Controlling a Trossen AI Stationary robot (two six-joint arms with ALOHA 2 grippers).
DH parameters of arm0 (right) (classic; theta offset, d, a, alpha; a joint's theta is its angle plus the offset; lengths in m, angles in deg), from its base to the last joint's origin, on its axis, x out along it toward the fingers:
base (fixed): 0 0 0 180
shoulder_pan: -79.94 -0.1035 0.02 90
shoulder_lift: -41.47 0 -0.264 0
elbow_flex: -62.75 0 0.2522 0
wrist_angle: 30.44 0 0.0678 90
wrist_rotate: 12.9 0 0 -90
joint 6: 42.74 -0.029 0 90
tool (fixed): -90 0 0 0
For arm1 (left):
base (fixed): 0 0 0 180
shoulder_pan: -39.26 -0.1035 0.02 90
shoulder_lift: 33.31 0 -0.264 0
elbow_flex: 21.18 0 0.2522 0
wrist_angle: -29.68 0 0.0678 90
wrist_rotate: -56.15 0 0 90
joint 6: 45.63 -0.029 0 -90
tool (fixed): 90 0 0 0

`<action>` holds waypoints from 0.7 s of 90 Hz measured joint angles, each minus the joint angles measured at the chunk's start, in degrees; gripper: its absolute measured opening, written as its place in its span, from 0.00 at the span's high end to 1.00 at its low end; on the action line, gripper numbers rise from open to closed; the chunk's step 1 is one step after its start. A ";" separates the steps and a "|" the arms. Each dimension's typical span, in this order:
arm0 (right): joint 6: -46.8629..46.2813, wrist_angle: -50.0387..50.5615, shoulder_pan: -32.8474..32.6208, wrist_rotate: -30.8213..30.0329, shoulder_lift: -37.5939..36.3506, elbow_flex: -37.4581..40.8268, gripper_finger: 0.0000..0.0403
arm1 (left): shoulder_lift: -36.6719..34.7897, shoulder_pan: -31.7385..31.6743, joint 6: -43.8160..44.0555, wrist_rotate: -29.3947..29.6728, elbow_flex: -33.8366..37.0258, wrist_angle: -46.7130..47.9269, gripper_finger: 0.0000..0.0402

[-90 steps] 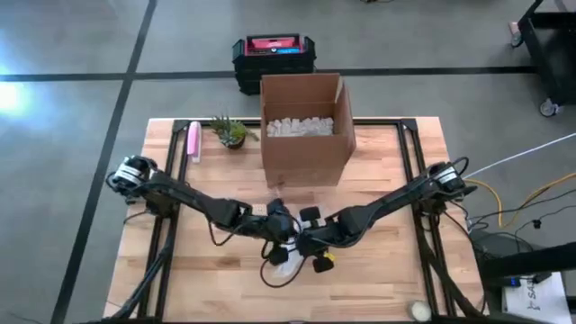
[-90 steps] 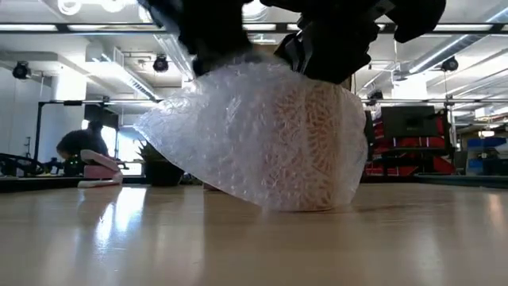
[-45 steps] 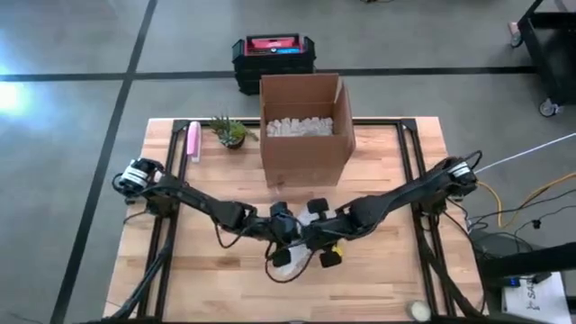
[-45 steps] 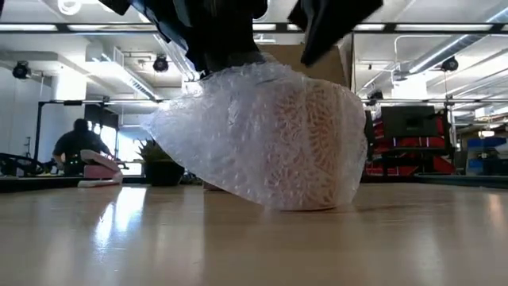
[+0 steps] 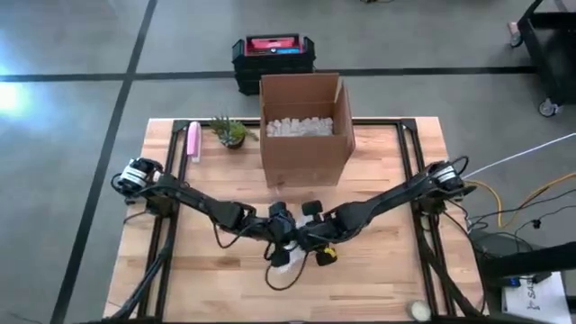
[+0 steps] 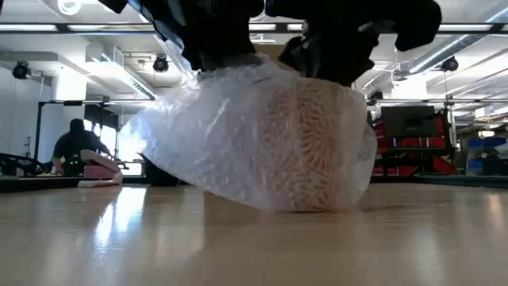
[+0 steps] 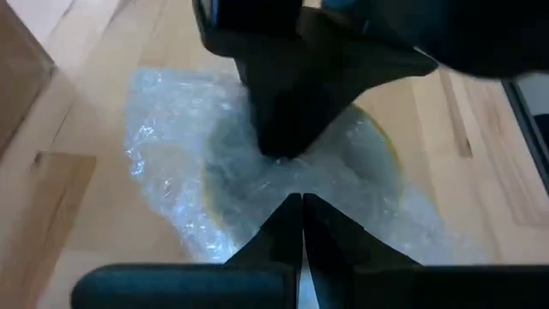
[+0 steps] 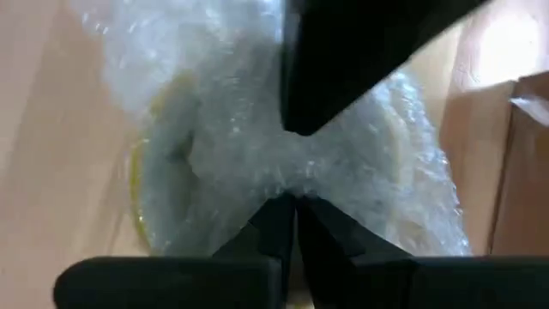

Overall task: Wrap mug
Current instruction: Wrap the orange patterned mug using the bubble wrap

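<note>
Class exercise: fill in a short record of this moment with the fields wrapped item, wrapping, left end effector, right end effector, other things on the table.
wrapped item: mug, standing on the table, under the wrap
wrapping: bubble wrap draped over the mug, loose end trailing to one side
left end effector: shut, pinching the bubble wrap over the mug
right end effector: shut, pinching the bubble wrap from the opposite side
other things on the table: open cardboard box with white filler, small plant, pink object

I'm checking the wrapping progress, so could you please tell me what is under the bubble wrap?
Through the bubble wrap shows a yellow-patterned mug standing on the table. Both grippers, left and right, pinch the wrap above it, hiding its top.
</note>
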 joint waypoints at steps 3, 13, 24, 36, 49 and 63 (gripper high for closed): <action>-0.01 0.64 0.03 0.23 -0.60 -0.25 0.98 | 0.02 -0.04 0.00 0.00 -0.01 -0.13 1.00; -0.44 2.42 0.15 0.99 -3.21 -1.58 0.98 | 0.09 -0.07 -0.20 -0.11 -0.15 -0.17 1.00; -0.56 0.84 0.48 -0.22 -6.94 -2.66 0.98 | 0.13 -0.04 -0.40 -0.07 -0.15 -0.22 1.00; -0.06 1.23 1.22 -0.37 -5.51 -2.12 0.98 | 0.13 -0.04 -0.37 -0.11 -0.15 -0.10 1.00; 0.58 1.05 1.37 1.54 -1.61 -1.70 0.98 | 0.13 0.07 -0.49 0.07 -0.04 0.47 1.00; 0.94 1.35 1.11 1.84 2.47 -1.79 0.98 | 0.02 0.22 -1.01 0.14 0.07 0.38 1.00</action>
